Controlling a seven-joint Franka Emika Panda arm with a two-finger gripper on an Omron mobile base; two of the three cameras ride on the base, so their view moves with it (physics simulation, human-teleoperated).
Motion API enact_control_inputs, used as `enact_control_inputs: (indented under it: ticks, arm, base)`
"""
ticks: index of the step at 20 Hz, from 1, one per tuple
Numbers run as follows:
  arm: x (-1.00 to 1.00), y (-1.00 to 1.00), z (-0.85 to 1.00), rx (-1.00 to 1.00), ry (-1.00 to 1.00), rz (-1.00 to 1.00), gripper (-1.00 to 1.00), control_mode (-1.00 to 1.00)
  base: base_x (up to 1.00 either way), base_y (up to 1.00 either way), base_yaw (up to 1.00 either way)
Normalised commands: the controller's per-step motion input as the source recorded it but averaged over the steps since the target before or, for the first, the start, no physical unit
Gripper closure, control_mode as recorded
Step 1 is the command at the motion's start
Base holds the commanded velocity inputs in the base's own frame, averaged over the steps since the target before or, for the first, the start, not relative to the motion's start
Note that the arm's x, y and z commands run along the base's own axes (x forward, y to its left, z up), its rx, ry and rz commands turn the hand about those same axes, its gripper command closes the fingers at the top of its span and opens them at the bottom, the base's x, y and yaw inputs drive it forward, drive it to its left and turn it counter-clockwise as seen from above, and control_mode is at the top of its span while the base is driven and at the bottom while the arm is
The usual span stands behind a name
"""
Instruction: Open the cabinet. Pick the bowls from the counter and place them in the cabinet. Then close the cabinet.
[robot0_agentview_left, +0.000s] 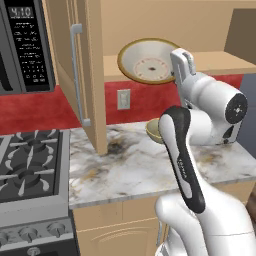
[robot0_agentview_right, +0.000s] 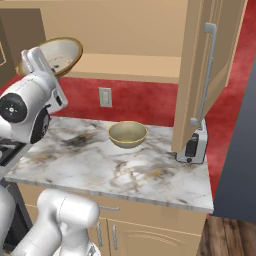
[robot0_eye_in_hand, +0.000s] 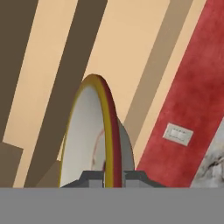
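The cabinet stands open, its left door (robot0_agentview_left: 75, 65) and right door (robot0_agentview_right: 205, 75) swung out over the counter (robot0_agentview_left: 130, 170). My gripper (robot0_eye_in_hand: 113, 176) is shut on the rim of the wide shallow bowl (robot0_agentview_left: 147, 61), which is tipped up on edge at the front of the cabinet's bottom shelf (robot0_agentview_left: 220, 62). The same bowl (robot0_agentview_right: 55, 52) shows above my hand in the right base view, and edge-on as a gold-rimmed bowl (robot0_eye_in_hand: 87, 131) in the hand view. On the marble counter (robot0_agentview_right: 125, 170) below, by the red wall, the deeper bowl (robot0_agentview_right: 128, 134) sits upright, partly behind my arm as a bowl (robot0_agentview_left: 154, 130).
A grey gas stove (robot0_agentview_left: 27, 165) adjoins the counter's left end, with a microwave (robot0_agentview_left: 25, 45) above it. A toaster (robot0_agentview_right: 192, 147) stands under the right door. A wall outlet (robot0_agentview_right: 105, 97) is on the red backsplash.
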Motion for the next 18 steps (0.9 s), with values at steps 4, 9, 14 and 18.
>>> enact_control_inputs:
  ticks: [4, 9, 14, 18]
  arm:
    - [0.06, 0.0, 0.02, 0.0, 0.11, 0.0, 1.0, -1.0]
    - [0.12, 0.0, 0.02, 0.0, 0.25, 0.0, 1.0, -1.0]
    - [0.03, 0.0, 0.0, 0.0, 0.08, 0.0, 1.0, -1.0]
    - [0.0, 0.0, 0.0, 0.0, 0.0, 0.0, 1.0, -1.0]
  base:
    - [0.0, 0.0, 0.0]
    - [0.0, 0.0, 0.0]
    - [0.0, 0.0, 0.0]
    - [0.0, 0.0, 0.0]
